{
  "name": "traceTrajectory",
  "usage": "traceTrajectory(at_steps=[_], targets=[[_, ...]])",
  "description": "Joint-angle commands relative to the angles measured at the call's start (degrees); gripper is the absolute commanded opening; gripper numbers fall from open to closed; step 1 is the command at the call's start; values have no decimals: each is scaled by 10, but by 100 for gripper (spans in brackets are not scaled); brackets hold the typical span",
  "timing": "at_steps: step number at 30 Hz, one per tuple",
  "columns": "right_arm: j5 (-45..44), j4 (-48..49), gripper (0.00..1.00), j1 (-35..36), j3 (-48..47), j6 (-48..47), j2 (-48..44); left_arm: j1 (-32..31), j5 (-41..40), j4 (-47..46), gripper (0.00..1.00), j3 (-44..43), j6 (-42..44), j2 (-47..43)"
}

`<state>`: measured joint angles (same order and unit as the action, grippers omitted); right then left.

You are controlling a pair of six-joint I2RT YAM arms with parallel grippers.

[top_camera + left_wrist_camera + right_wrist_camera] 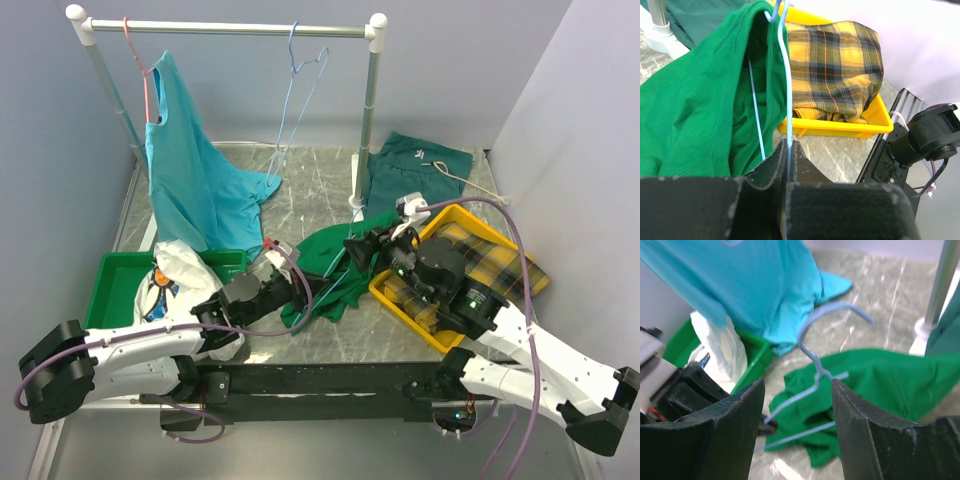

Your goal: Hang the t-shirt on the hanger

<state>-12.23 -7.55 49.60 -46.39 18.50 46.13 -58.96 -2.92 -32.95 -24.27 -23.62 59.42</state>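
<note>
T-shirt [322, 252] lies crumpled at the middle of the bench [310, 180], at about 7 o'clock from the rack's right post, not yet hung. At its 3 o'clock sits the yellow tray [840, 129] of plaid cloth. The right gripper [797, 385] hovers at the heap's 2 o'clock edge, jaws wide apart and empty. The left gripper [789, 150], at 8 o'clock, has its jaws pinched shut on the hanger [788, 90], whose far end is under a green fold. The likeliest trouble is that thin wire twisting or slipping in the pinch once cloth drags on it. The empty jaws could also pinch several layers rather than one edge, so the wire never finds the neck opening.
</note>
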Motion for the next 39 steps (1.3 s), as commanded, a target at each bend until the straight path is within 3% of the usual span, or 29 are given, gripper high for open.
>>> traceTrajectory(at_steps=[1, 12, 15, 16, 17, 18, 20, 21, 22, 25, 26, 28, 32, 37, 39], targets=[[1, 74, 64, -4, -11, -48, 33, -2, 17, -25, 1, -42, 2, 4], [-19, 129, 61, -15, -12, -66, 93, -2, 36, 24, 1, -71, -8, 11], [-27, 146, 28, -15, 1, -66, 93, -2, 31, 36, 1, -75, -20, 13], [-31, 148, 13, -14, 4, -67, 93, -2, 31, 39, 2, -77, -24, 13], [-34, 153, 6, -15, 11, -69, 93, -2, 31, 42, 4, -79, -30, 13], [-42, 155, 0, -15, 16, -70, 93, -2, 31, 45, 13, -82, -34, 12], [-50, 170, 0, -15, 31, -77, 89, -2, 14, 50, 23, -88, -43, 11], [-55, 175, 0, -15, 36, -79, 88, -2, 7, 56, 38, -96, -48, 10], [-62, 179, 0, -15, 44, -80, 85, -2, -13, 82, 45, -103, -59, 9], [-86, 191, 0, -15, 56, -80, 79, -2, -56, 155, 51, -130, -91, -9], [-92, 198, 0, -15, 59, -80, 78, -2, -105, 175, 54, -140, -106, -17], [-116, 199, 0, -15, 63, -68, 78, -2, -151, 224, 55, -145, -155, -45], [-151, 204, 0, -12, 65, -51, 85, 0, -218, 357, 44, -152, -222, -65], [-156, 221, 0, -10, 75, -51, 81, 5, -201, 414, 44, -155, -248, -2], [-155, 221, 0, -10, 75, -52, 80, 6, -178, 409, 48, -162, -246, 41]])
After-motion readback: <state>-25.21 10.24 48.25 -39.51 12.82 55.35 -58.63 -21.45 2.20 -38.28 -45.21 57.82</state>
